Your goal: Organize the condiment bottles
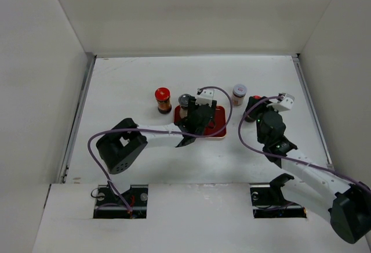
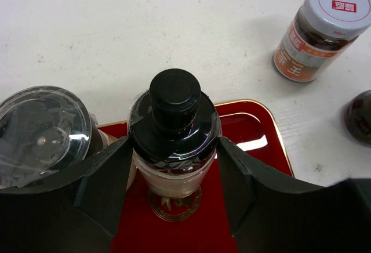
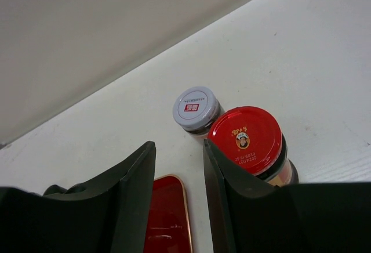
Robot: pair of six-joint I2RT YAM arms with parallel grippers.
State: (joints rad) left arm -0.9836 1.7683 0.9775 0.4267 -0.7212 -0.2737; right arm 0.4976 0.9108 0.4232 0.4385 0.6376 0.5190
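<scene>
**Slim bottle clamped upright on the tray**

Shows the slim bottle (image 2: 175, 99) standing on the red tray (image 2: 264, 128) near its far edge. Pins it between the fingers of the left gripper (image 2: 175, 154), which press on both flanks just below the black top. Runs the long axis vertically, cap pointing straight up at the wrist camera and base flat on the tray.

Judged rigid and probably glass, hence breakable if knocked. Likely light, but tall on a narrow foot, so prone to tipping. Looks glossy at the shoulder, so likely slippery there. Better gripped lower, on the wider pale body, with the axis kept vertical throughout.

Places a clear-lidded jar (image 2: 40, 128) just beside it on the left; cannot tell whether on the tray or off it. Leaves the grey-lidded jar (image 2: 324, 26) on the table beyond the tray's far right corner, close against a red-capped jar (image 3: 246, 140). Finds the right gripper (image 3: 178, 148) partly open with nothing between its fingers, that red cap lying outside them. Sets a second red-capped jar (image 1: 163, 100) apart, left of the tray.
</scene>
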